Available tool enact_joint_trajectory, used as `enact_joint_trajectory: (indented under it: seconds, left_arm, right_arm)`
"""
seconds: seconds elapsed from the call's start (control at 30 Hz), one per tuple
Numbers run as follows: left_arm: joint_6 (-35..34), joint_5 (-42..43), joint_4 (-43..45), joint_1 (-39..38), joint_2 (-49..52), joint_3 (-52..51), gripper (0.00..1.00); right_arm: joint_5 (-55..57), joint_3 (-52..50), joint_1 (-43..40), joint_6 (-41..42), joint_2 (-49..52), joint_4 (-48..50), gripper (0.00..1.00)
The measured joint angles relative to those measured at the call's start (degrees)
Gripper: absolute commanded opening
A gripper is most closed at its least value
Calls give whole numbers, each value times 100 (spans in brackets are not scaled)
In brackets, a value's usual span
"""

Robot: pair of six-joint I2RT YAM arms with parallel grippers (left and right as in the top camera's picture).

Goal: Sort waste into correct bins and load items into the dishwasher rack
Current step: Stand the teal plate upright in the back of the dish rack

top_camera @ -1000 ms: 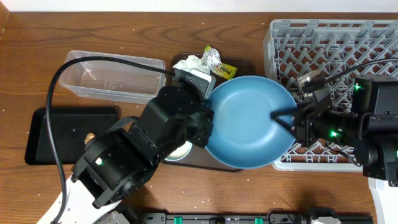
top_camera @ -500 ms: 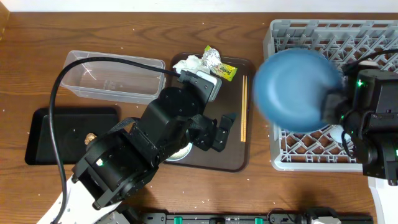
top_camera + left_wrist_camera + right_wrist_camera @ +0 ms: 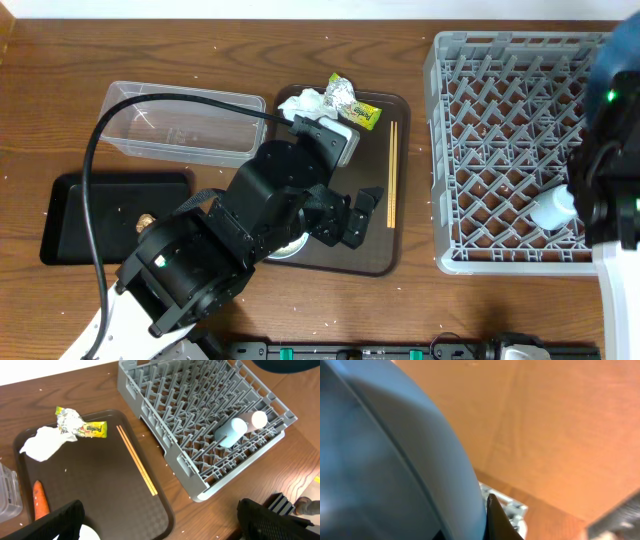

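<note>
The big light blue plate fills the right wrist view, with my right gripper shut on its rim. In the overhead view only its edge shows, at the top right above the grey dishwasher rack. Two small cups lie in the rack. My left gripper hangs open and empty over the brown serving tray. On that tray lie the white tissue, the green-and-silver wrapper, the chopsticks, the carrot and the white bowl.
The clear plastic tub stands at the back left and the black tray in front of it, with a small brown lump on it. The left arm covers much of the serving tray's left half. White grains speckle the wooden table.
My left gripper let go of the blue plate and opened wide. My right gripper carried the plate from above the serving tray to the far right, over the rack.
</note>
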Motion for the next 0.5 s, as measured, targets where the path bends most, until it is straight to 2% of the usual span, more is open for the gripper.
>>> enact_joint_trajectory:
  seconds: [0.1,0.27,0.4,0.5]
  left_arm:
    - [0,33,-20,0,0,0,98]
    - [2,76,-57,0,0,2,98]
    - [0,92,-160,0,0,2,98]
    - [2,94,-315,0,0,2,98]
  right_arm:
    - [282,-2,-254,-188,385,348,1]
    - [455,-28,-511,-1056,1027,1738,1]
    - [354,-31,-673,-2433,1532,3014,1]
    - [50,-31,-704,-3484,1838,3493,1]
